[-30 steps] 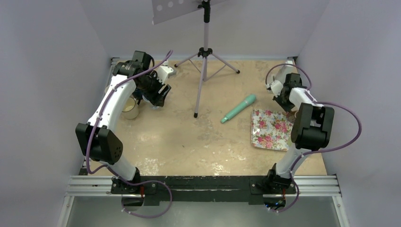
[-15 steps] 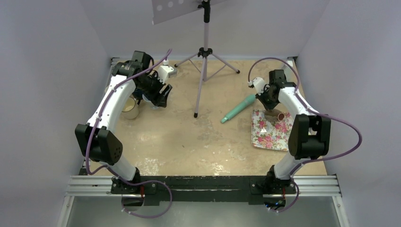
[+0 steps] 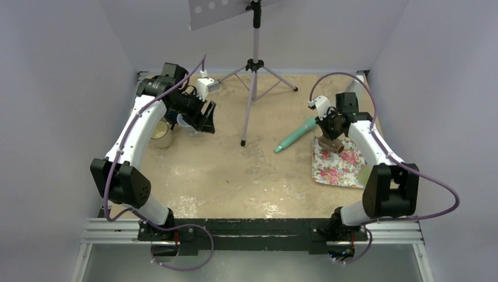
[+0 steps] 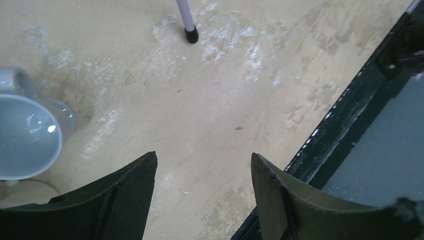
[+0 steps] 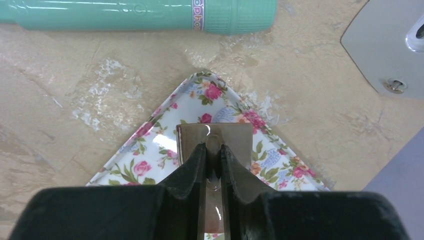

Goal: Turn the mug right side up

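Pinched tight, the right pincer (image 5: pixel 214 149) has its two fingers closed on a thin, shiny part of a copper-brown mug (image 5: pixel 237 140). From where I stand I cannot tell whether that part is the handle or the rim, nor which way up the mug is. The mug sits over the far left corner of a floral plate (image 5: pixel 145 155), though I cannot make out whether it rests on it. Just past that corner, with a strip of bare table (image 3: pixel 235 170) between, a teal cylinder (image 5: pixel 125 10) lies on its side. A grey metal bracket (image 5: pixel 380 45) sits off toward the right wall. Seen from above, all of this is on the right side of the table, the right arm reaching out over the plate. Across on the left, the left pincer (image 4: pixel 202 156) hangs wide apart above bare tabletop with nothing between its fingers. Just outside its left finger stands a white mug (image 4: pixel 25 135), upright, mouth open to the ceiling, handle on its far side. A cream cup (image 3: pixel 162 136) stands near it, partly under the left arm. One rubber foot of a tripod stand (image 4: pixel 190 34) sits farther out from the left pincer, and a black rail (image 4: pixel 350 100) runs along the table's near edge.
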### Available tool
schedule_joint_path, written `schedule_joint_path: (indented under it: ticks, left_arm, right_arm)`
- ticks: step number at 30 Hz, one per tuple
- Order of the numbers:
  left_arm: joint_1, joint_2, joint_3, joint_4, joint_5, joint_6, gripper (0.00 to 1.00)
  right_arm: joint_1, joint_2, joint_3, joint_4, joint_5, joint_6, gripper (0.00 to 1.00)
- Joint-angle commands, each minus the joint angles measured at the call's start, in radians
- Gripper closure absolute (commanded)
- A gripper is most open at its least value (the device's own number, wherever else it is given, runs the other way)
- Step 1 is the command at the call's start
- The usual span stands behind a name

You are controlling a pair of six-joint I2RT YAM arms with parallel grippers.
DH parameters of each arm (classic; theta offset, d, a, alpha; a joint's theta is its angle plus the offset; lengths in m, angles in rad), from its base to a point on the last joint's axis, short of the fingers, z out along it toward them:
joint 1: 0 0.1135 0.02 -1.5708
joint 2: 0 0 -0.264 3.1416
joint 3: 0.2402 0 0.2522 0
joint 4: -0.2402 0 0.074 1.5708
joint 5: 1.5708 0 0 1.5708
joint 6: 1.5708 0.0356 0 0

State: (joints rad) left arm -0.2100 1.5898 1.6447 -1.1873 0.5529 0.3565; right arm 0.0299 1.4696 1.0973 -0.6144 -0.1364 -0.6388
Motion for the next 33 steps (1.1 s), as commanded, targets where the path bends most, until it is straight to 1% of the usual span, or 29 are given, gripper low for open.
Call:
schedule_joint_path:
  ticks: [1, 3, 7, 10, 13, 16, 19, 22, 26, 29, 33]
  left_arm:
    - [-0.004, -0.043, -0.013, 0.065, 0.187, -0.115, 0.27]
    - [-0.005, -0.044, -0.014, 0.079, 0.262, -0.14, 0.26]
    - [-0.013, -0.039, -0.013, 0.115, 0.353, -0.184, 0.24]
    - [-0.018, -0.03, -0.016, 0.136, 0.402, -0.214, 0.22]
    - [-0.024, -0.02, -0.018, 0.151, 0.444, -0.232, 0.21]
    - [-0.037, -0.014, -0.017, 0.18, 0.456, -0.258, 0.21]
    - [-0.054, -0.012, -0.018, 0.225, 0.475, -0.299, 0.21]
    - [-0.08, -0.007, -0.023, 0.275, 0.469, -0.329, 0.21]
    - [-0.102, 0.006, -0.02, 0.321, 0.465, -0.347, 0.21]
    - [-0.103, 0.004, -0.016, 0.322, 0.498, -0.347, 0.22]
    - [-0.104, -0.004, -0.041, 0.32, 0.464, -0.332, 0.23]
  right_arm:
    - [0.005, -0.069, -0.004, 0.088, -0.048, 0.064, 1.0]
    - [0.01, -0.103, -0.01, 0.093, -0.066, 0.076, 1.0]
    - [0.035, -0.182, -0.021, 0.113, -0.133, 0.125, 1.0]
    - [0.072, -0.228, -0.021, 0.137, -0.204, 0.193, 1.0]
    - [0.129, -0.28, -0.026, 0.202, -0.28, 0.282, 1.0]
    - [0.203, -0.323, -0.043, 0.324, -0.364, 0.393, 1.0]
    - [0.275, -0.336, -0.059, 0.484, -0.412, 0.529, 1.0]
    - [0.339, -0.314, -0.073, 0.666, -0.483, 0.686, 1.0]
    - [0.426, -0.251, -0.08, 0.905, -0.543, 0.84, 1.0]
    - [0.469, -0.192, -0.05, 0.986, -0.555, 0.893, 1.0]
    - [0.508, -0.138, -0.019, 1.073, -0.567, 0.946, 1.0]
